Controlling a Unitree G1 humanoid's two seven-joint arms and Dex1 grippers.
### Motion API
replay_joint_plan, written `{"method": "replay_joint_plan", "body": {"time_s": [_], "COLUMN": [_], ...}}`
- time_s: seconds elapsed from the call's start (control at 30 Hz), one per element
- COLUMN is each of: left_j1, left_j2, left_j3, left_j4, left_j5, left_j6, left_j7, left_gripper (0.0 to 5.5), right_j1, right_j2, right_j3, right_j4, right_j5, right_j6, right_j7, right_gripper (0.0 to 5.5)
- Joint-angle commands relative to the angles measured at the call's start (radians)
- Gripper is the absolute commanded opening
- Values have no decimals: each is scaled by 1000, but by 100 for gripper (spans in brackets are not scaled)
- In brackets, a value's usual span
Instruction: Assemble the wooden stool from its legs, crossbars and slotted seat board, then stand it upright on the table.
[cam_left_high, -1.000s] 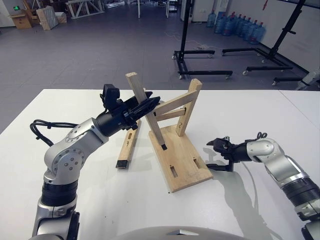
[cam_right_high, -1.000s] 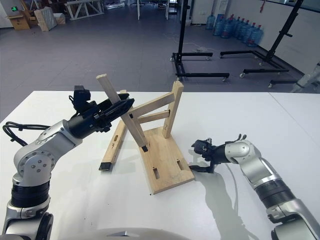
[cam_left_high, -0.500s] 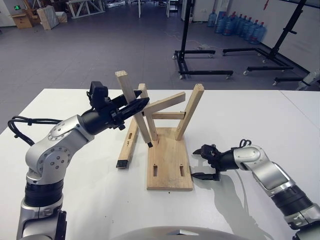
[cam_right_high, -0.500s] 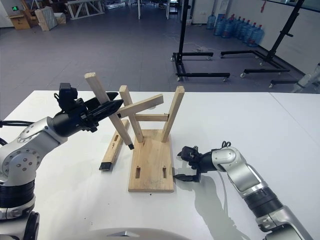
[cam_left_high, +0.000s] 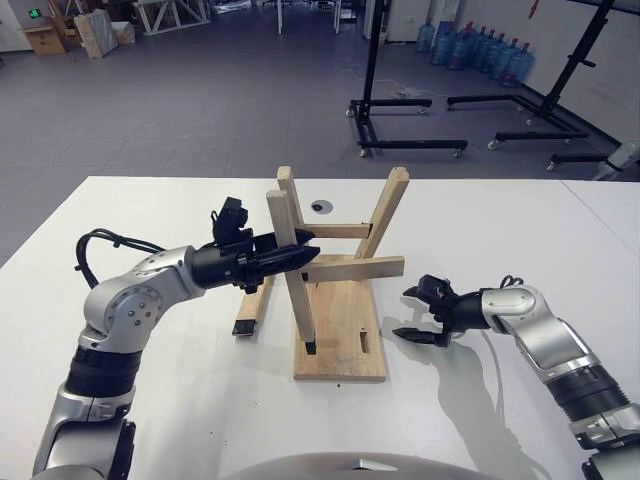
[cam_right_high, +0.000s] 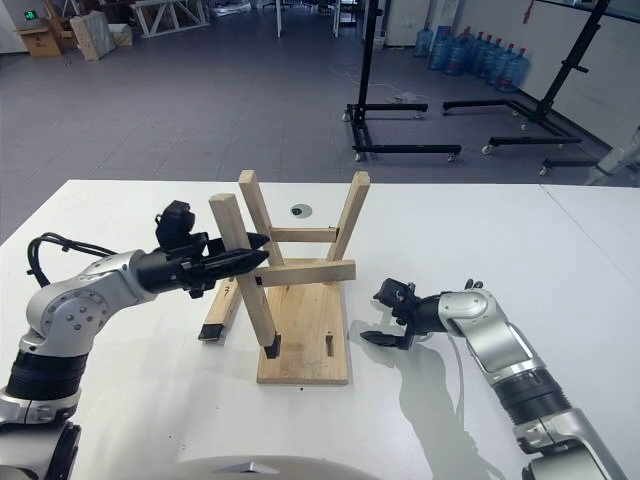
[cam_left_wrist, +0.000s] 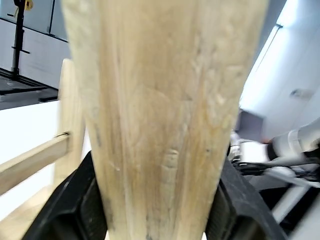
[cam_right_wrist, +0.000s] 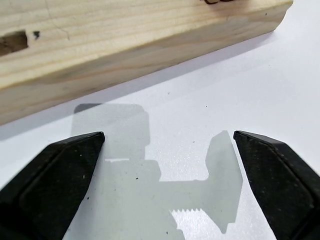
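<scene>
leg (cam_left_high: 298, 300) swung over seat board (cam_left_high: 348, 318)
i see left gripper (cam_left_high: 305, 256) clamping the leg, foot now over the board; right gripper (cam_left_high: 403, 312) open, backed off the board's edge.

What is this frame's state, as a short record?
Left gripper: shut on a leg, its lower end on the seat board
Right gripper: open, empty, by the board's right edge
Seat board: flat on the table
Far legs: two, joined by a crossbar, standing at the board's far end
Loose leg: lying on the table left of the board
Progress: stool not assembled
</scene>
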Motion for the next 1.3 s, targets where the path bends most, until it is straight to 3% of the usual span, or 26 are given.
{"method": "replay_joint_plan", "body": {"time_s": [0.03, 0.8, 1.13, 1.3], "left_j1": [2, 38, 52, 98], "left_j2": [-32, -23, -5, 52], "left_j3": [-48, -56, -144, -249], "left_j4": [11, -21, 45, -26], "left_j5": [114, 162, 342, 491], "left_j6": [-78, -68, -237, -351], "left_j7": [-1, -87, -104, -122], "left_gripper": [210, 210, 210, 210], "right_j1": [5, 15, 8, 18], "right_j2": [11, 30, 36, 42], "right_j3": [-6, 2, 9, 13], "right_j4": [3, 9, 12, 8], "right_j5": [-5, -8, -10, -9], "right_j6": [-7, -12, -14, -13], "right_j7": [-13, -14, -13, -15], "right_gripper": [477, 477, 477, 477]}}
